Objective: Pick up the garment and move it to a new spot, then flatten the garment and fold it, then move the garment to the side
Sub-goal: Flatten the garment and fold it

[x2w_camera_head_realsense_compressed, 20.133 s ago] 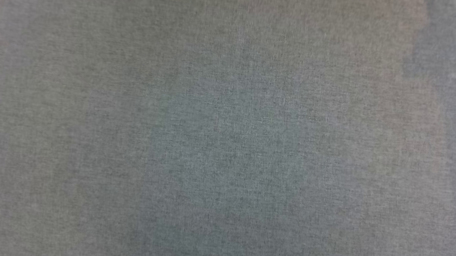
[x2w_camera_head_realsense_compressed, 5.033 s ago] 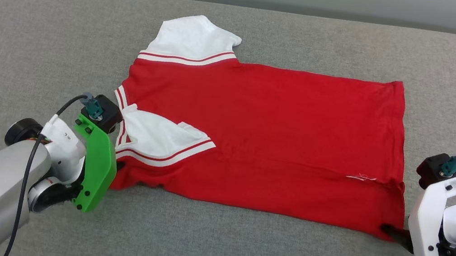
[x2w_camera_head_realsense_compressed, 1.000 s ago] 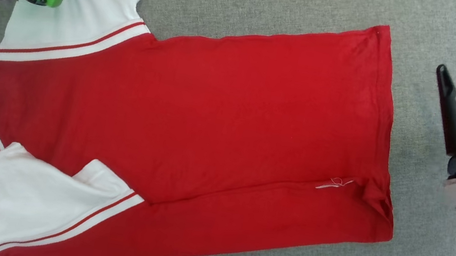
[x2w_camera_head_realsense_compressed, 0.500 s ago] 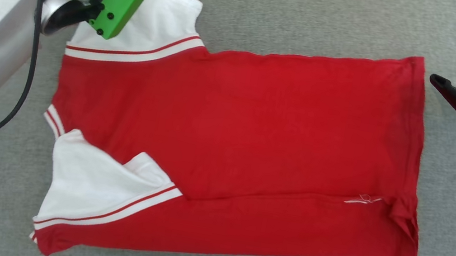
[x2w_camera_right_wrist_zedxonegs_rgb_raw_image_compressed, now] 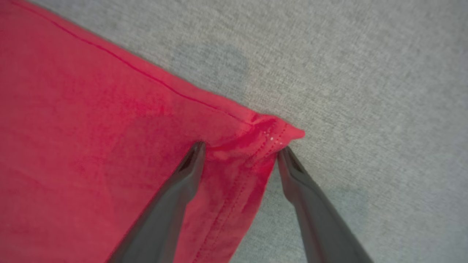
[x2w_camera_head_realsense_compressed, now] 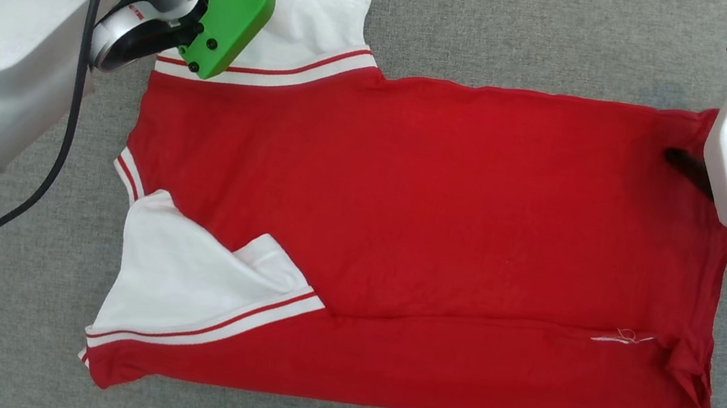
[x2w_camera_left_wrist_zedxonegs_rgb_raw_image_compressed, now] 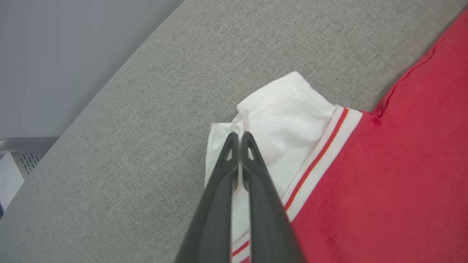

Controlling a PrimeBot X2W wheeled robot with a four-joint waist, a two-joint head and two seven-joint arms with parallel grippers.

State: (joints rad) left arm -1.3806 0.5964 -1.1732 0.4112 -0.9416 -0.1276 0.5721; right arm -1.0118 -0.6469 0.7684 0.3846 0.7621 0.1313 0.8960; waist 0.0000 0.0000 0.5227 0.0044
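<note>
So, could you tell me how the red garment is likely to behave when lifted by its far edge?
Probably floppy: the garment lies flat with creases, and its hem corner bunches between the right gripper's open fingers. Likely light, as the shut left gripper pinches only a thin sleeve edge. Lifted, its middle would likely sag.

Head cam overhead of garment (x2w_camera_head_realsense_compressed: pixel 418 227); L/R wrist cams close on its corners.

Grey fabric surface (x2w_camera_head_realsense_compressed: pixel 509 23) — red garment (x2w_camera_head_realsense_compressed: pixel 452 196) spread flat on it
</note>
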